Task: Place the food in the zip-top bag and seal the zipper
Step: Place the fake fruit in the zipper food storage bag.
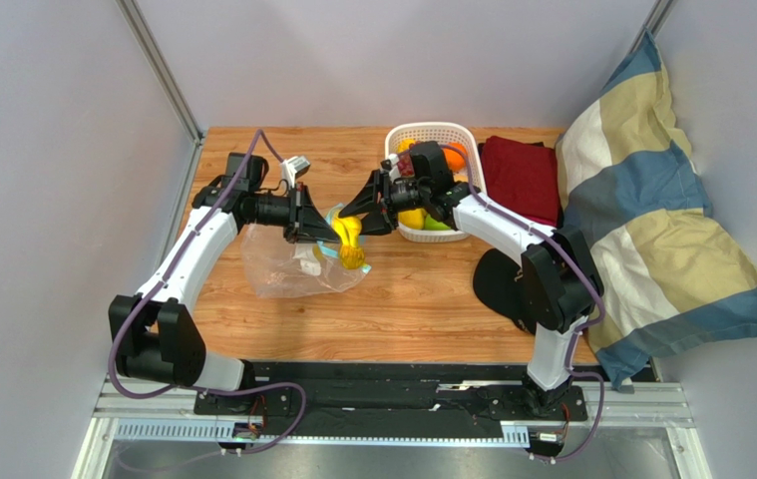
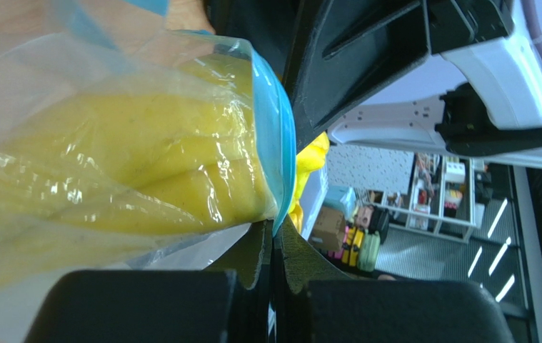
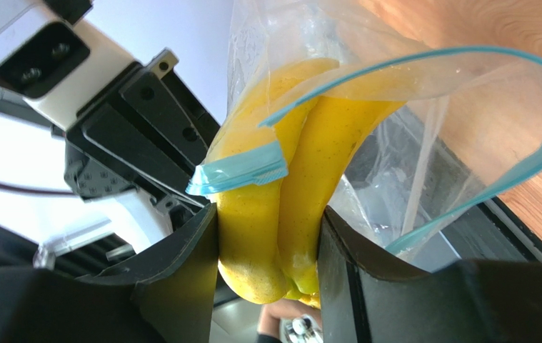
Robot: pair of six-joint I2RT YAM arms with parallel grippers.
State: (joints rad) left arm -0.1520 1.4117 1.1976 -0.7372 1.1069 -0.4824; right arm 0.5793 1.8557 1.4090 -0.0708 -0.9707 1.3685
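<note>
My right gripper (image 1: 372, 212) is shut on the yellow banana bunch (image 1: 350, 238), gripping its stem end (image 3: 270, 236). The far end of the bananas reaches into the open mouth of the clear zip-top bag (image 1: 287, 264). My left gripper (image 1: 314, 225) is shut on the bag's teal-blue zipper strip (image 2: 280, 164) and holds that edge up off the table. In the left wrist view the bananas (image 2: 131, 164) show through the plastic. The strip (image 3: 509, 171) loops wide open around the bananas. More fruit (image 1: 452, 155) lies in the white lattice basket (image 1: 404, 134).
A dark red cloth (image 1: 522, 175) lies right of the basket. A black round object (image 1: 500, 284) sits by the right arm. A striped blue and cream pillow (image 1: 651, 220) fills the right side. The wooden table (image 1: 402, 309) ends at grey walls.
</note>
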